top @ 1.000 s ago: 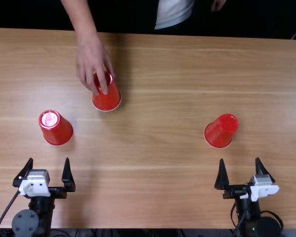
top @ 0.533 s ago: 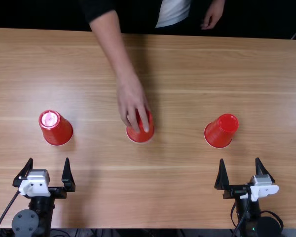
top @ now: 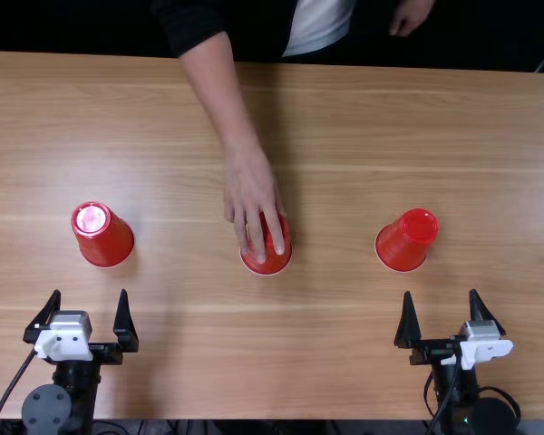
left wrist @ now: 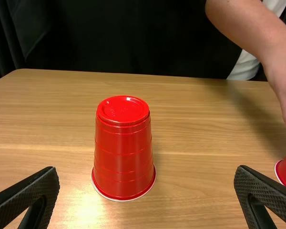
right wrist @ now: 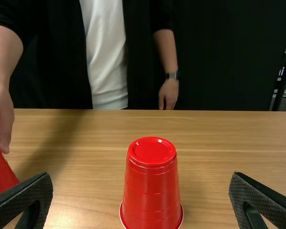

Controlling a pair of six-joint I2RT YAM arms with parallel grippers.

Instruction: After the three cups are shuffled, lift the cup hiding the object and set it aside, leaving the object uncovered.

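The light wooden counter (top: 363,118) takes up most of what I can see from here. A person's hand (top: 252,204) comes across from the far side and lies over the middle cup (top: 272,261), covering its top and part of its side. That red cup sits upside down roughly midway between the two others. The left cup (top: 102,237) stands upturned straight ahead of the left gripper (top: 88,297), and the right cup (top: 406,243) likewise ahead of the right gripper (top: 440,295). Both outer cups are untouched and well apart from the middle one. Which of the three hides the object I cannot tell; nothing peeks out under any rim. Each gripper sits by the counter's near edge with its fingers spread wide, holding nothing.

The cups look like thin plastic party ware: very light, glossy and tapering, with walls that would likely buckle under a hard squeeze. I'd take one across its ribbed sides, a bit above half height where the closed base stiffens it. Then pinch gently and lift straight up, so the rim doesn't drag the object along.
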